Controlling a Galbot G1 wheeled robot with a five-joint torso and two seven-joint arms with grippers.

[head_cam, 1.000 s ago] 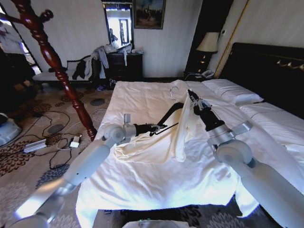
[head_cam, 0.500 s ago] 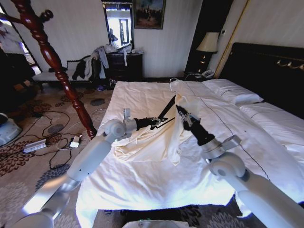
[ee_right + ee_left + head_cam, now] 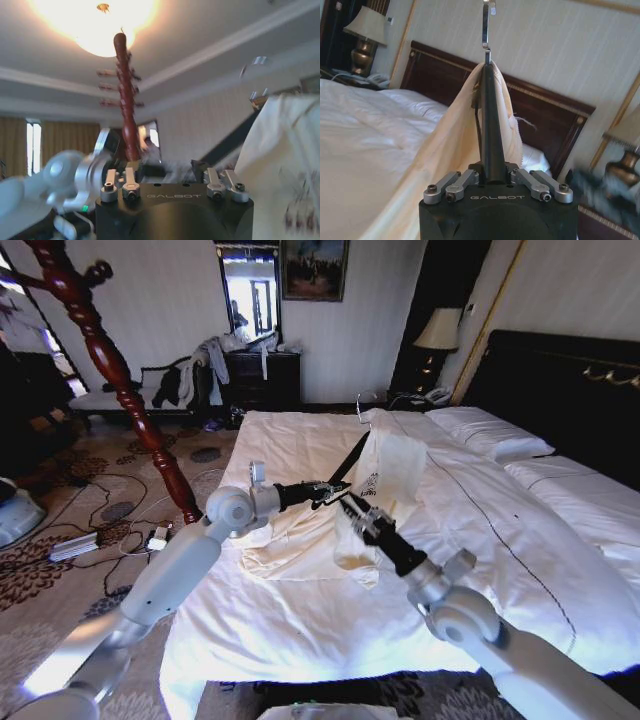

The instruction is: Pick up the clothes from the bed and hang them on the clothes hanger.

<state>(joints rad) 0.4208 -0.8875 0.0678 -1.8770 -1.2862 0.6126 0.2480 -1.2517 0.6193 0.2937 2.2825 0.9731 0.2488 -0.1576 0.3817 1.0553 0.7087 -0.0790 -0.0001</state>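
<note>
Left gripper, jaws clenched on the hanger, holds it over mid-bed. The shirt now drapes from it. I've moved the right gripper lower, in toward the shirt, jaws released: hanging looks nearly done.

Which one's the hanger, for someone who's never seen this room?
On the white bed, look above the cream shirt. The left gripper is shut on the hanger: a slim black bar with a silver hook, unlike the tall red-brown coat stand left of the bed.
</note>
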